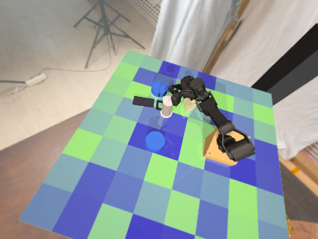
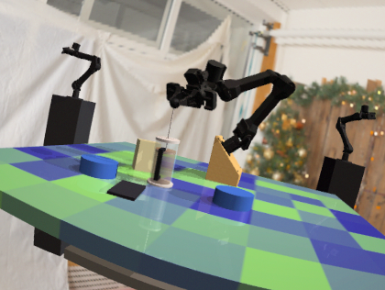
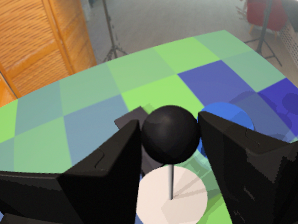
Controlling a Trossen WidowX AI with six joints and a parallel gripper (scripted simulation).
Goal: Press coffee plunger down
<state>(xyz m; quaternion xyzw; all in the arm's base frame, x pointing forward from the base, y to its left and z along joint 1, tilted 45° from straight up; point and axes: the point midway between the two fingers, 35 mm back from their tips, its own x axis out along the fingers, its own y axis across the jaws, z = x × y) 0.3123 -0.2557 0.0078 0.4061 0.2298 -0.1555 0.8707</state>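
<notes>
The gripper (image 3: 170,139) is clamped on the black plunger knob (image 3: 170,133) at the centre of the wrist view. From it the thin rod (image 2: 170,120) runs straight down, its long axis vertical, into the coffee press (image 2: 163,161) (upright, left of centre in the exterior view) on the checkered table (image 2: 275,257).

White drapes (image 2: 137,92), window, Christmas greenery (image 2: 330,92)
</notes>
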